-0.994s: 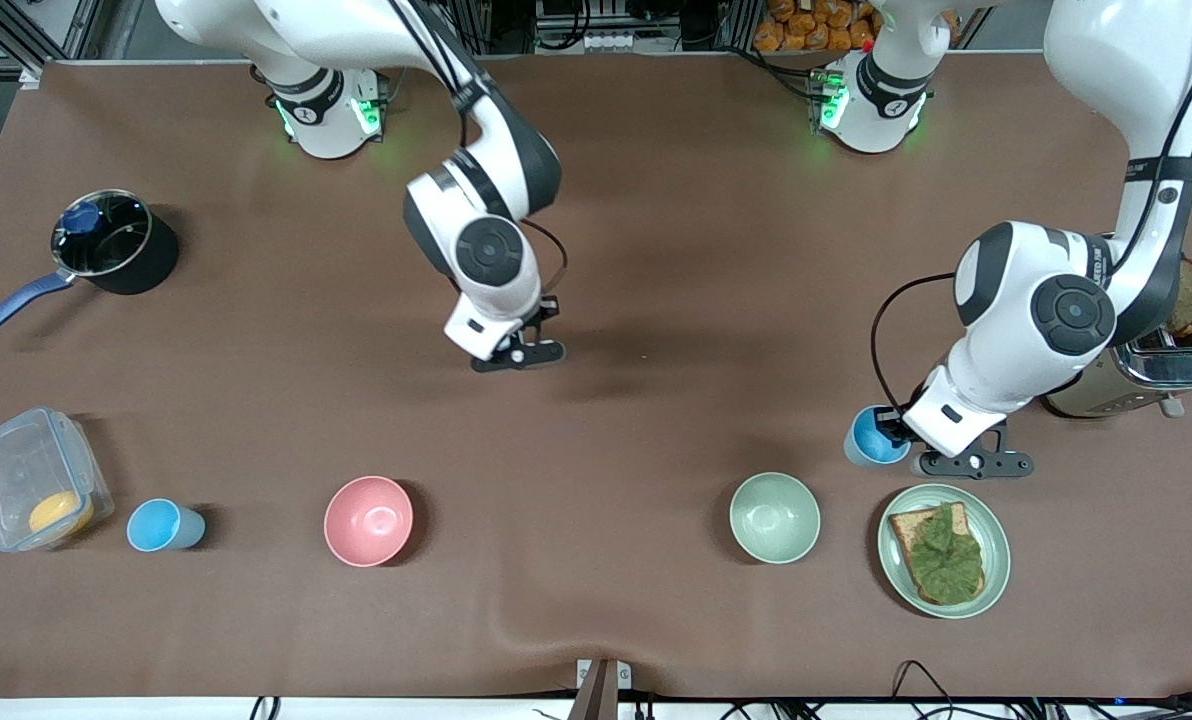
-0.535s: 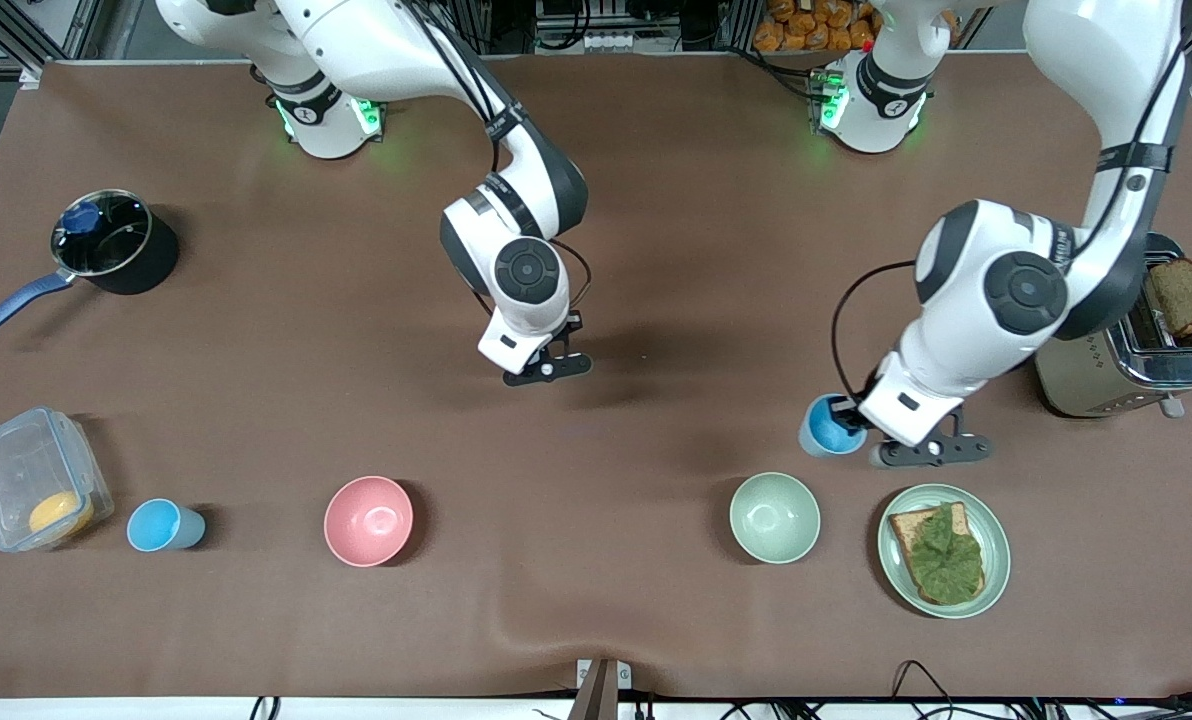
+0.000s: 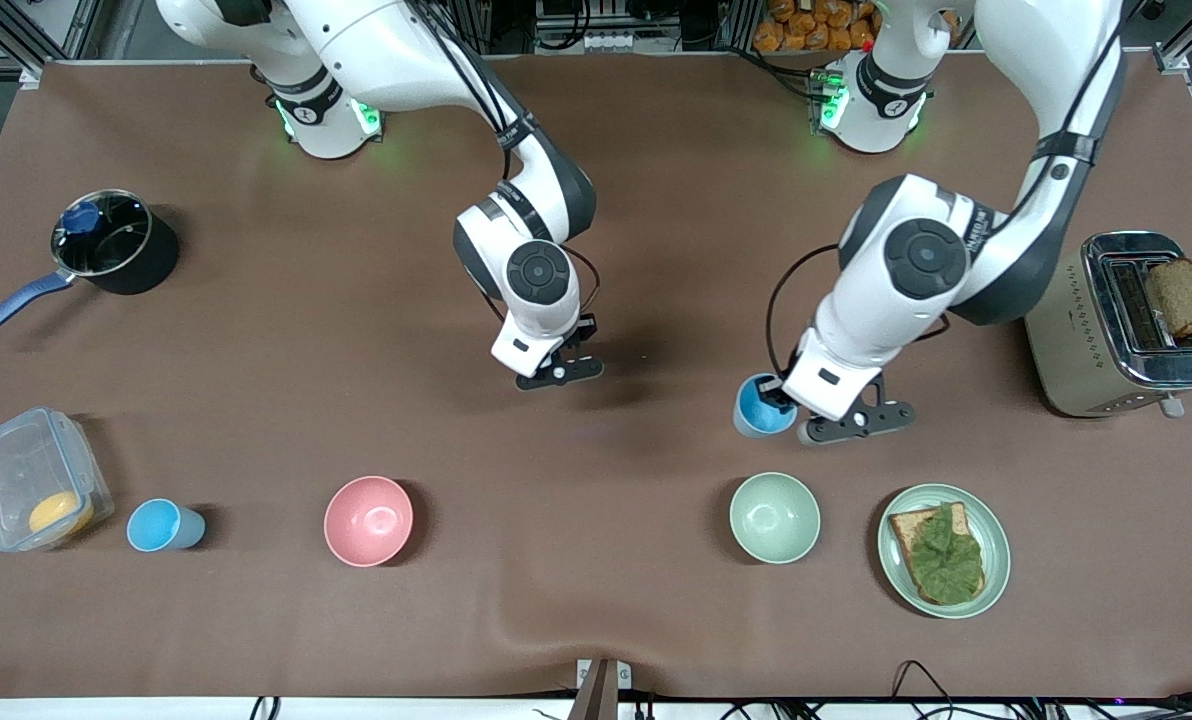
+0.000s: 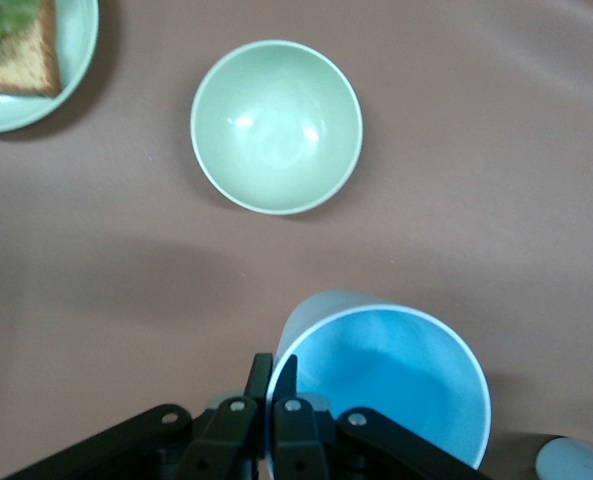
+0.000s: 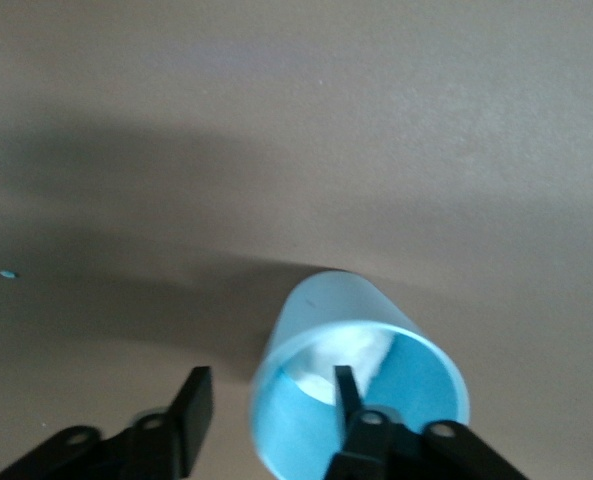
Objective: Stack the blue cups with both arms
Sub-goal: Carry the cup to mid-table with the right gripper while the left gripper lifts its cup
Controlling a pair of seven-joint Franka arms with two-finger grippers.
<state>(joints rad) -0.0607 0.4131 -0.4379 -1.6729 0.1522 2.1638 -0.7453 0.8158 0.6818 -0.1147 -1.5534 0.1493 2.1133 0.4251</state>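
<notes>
My left gripper (image 3: 784, 405) is shut on the rim of a blue cup (image 3: 759, 408), one finger inside and one outside, as the left wrist view shows for gripper (image 4: 273, 372) and cup (image 4: 391, 375). It holds the cup over the table beside the pale green bowl (image 3: 774, 517). My right gripper (image 3: 556, 372) is over the table's middle. In the right wrist view it (image 5: 272, 385) is open, with one finger inside a second blue cup (image 5: 356, 380) and the other outside, apart from the wall. This cup is hidden in the front view. A third blue cup (image 3: 163, 526) stands beside the plastic container (image 3: 6, 470).
A pink bowl (image 3: 368, 520) stands toward the right arm's end of the table. A plate with toast and greens (image 3: 944, 549) lies beside the green bowl. A toaster (image 3: 1126, 325) stands at the left arm's end. A black saucepan (image 3: 116, 255) stands at the right arm's end.
My left gripper has carried its blue cup toward the table's middle, away from the toaster. My right gripper has shifted a little toward the left arm's end.
</notes>
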